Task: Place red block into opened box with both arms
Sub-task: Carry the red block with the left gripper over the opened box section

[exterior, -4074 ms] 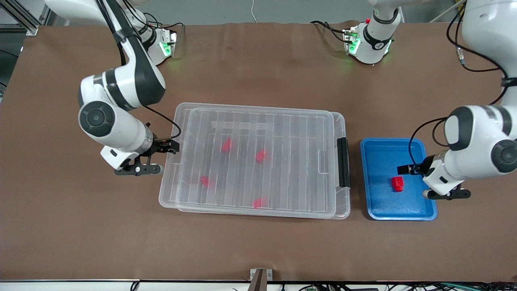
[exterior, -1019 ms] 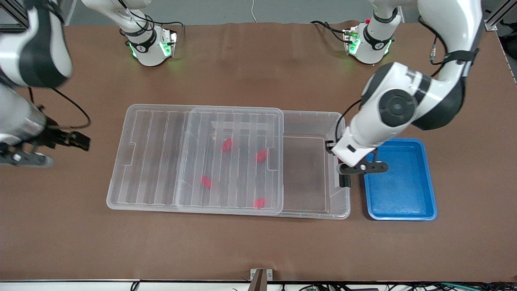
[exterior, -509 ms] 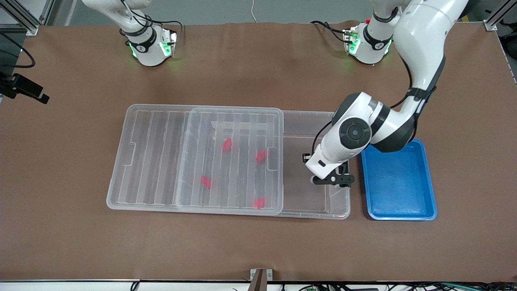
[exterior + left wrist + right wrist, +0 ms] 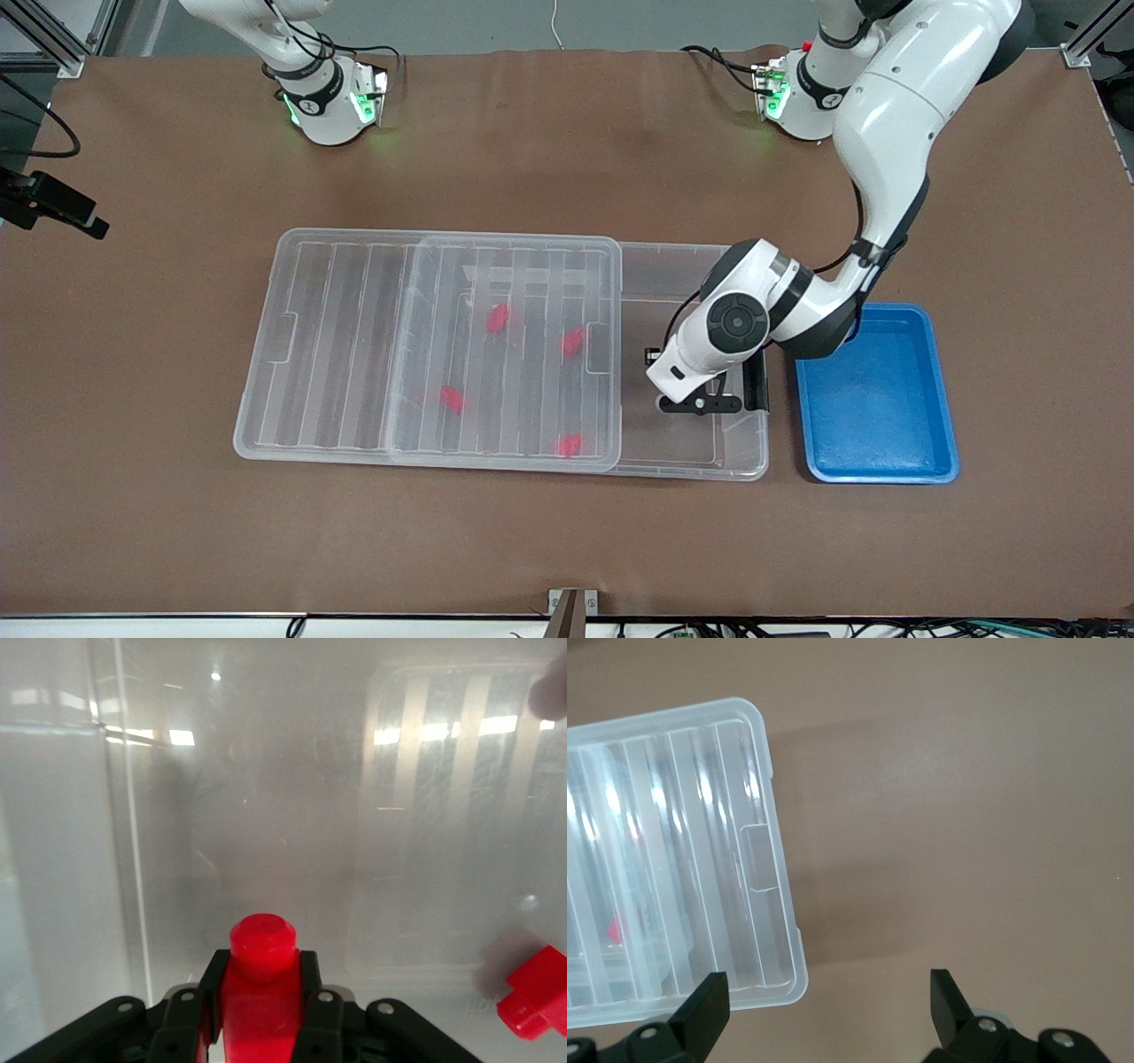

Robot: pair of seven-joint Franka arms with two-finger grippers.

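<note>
My left gripper [image 4: 259, 973] is shut on a red block [image 4: 261, 988], whose round stub pokes out past the black fingers. It hangs over the uncovered part of the clear box [image 4: 749, 464], by the black latch, where the left hand [image 4: 700, 405] hides the block in the front view. The ribbed lid [image 4: 354, 346] lies slid toward the right arm's end and covers most of the box. Several more red blocks [image 4: 498, 317] lie under it, and one [image 4: 536, 1001] shows in the left wrist view. My right gripper [image 4: 827, 997] is open over bare table beside the lid's corner [image 4: 780, 983].
An empty blue tray [image 4: 877, 399] sits beside the box at the left arm's end. Only a black part of the right hand [image 4: 55, 208] shows at the table's edge at the right arm's end. Brown table surrounds the box.
The left arm has carried the red block from the blue tray to over the box's uncovered floor. The right arm has drawn back off the table's edge. The lid has slid toward the right arm's end; the box has not moved.
</note>
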